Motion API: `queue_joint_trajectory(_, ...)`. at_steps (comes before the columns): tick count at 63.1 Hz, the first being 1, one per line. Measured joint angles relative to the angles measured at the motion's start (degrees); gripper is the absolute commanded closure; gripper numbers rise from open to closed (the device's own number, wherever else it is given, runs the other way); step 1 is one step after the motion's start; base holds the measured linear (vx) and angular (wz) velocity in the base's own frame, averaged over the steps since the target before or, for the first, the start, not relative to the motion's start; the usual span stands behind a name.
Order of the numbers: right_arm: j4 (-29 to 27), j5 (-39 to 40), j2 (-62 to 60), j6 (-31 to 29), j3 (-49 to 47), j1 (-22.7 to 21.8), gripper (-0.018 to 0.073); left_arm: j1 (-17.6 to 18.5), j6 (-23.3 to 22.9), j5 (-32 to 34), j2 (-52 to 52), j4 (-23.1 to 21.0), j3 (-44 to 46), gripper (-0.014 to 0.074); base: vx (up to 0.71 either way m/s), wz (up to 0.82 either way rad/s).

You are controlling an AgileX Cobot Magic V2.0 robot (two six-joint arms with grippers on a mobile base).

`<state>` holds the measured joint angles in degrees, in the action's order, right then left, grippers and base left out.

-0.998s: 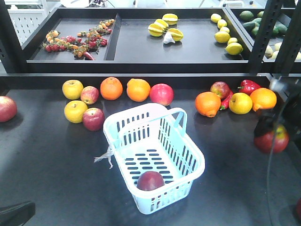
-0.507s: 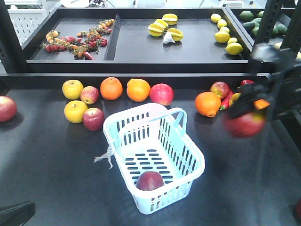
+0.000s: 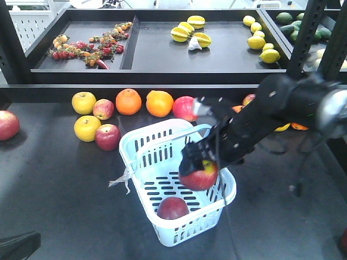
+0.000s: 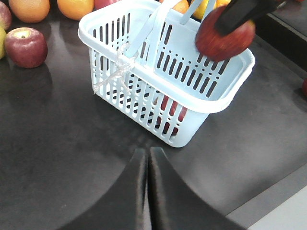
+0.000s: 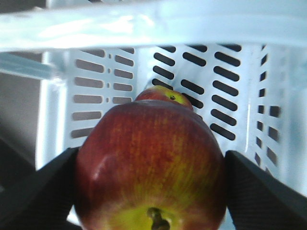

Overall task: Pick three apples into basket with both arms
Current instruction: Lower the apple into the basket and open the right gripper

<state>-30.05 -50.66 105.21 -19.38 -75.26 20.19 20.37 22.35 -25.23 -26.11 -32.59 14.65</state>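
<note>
- While clamped on a red apple (image 3: 199,174) above the open basket (image 3: 142,142), right pincer (image 3: 198,162) needs only a short, straight descent before letting go.
- Hangs over the right-hand half of the basket, near the long rim, with one apple already lying on the slotted floor (image 3: 173,208) just below and toward the near end.
- Best to lower until close above the floor, then part the jaws slowly, to avoid a drop that bruises fruit or bounces it out.
- Worth shifting slightly toward the basket's middle first, away from the rim and clear of the raised loop handle (image 3: 206,132) beside the arm (image 3: 271,111).
- Worth aiming at bare floor next to the resting apple rather than on top of it; in the right wrist view that apple (image 5: 164,95) peeks out directly behind the held one (image 5: 151,165), so a small offset helps.
- Should lift straight up after release, keeping cables off the handle so the light basket does not tip or slide on the bench (image 3: 59,184).
- Left pincer (image 4: 147,158) sits with its two fingers pressed together, holding nothing, low and facing the basket's near corner (image 4: 180,139).
- Third apple not yet in: several red ones lie on the bench, for example the one left of the basket (image 3: 108,136), a likely target for the left arm.
</note>
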Motion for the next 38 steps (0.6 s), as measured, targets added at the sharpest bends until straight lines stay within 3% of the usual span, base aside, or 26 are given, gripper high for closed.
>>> queue_joint_trajectory(5, -0.1, 0.2, 1.8, -0.1, 0.0, 0.0, 0.0377, 0.0, 0.0, 0.0, 0.0, 0.0, 0.0, 0.0603, 0.00, 0.00)
queue_joint_trajectory(23, -0.2, 1.0, 2.8, -2.7, 0.0, 0.0, -0.0088, 0.0, 0.0, 0.0, 0.0, 0.0, 0.0, 0.0603, 0.00, 0.00)
queue_joint_trajectory(30, -0.4, 1.2, 2.8, -2.7, 0.0, 0.0, -0.0160, 0.0, 0.0, 0.0, 0.0, 0.0, 0.0, 0.0603, 0.00, 0.00)
queue_joint_trajectory(38, -0.4, 1.2, 2.8, -2.8, 0.0, 0.0, -0.0160, 0.0, 0.0, 0.0, 0.0, 0.0, 0.0, 0.0603, 0.00, 0.00)
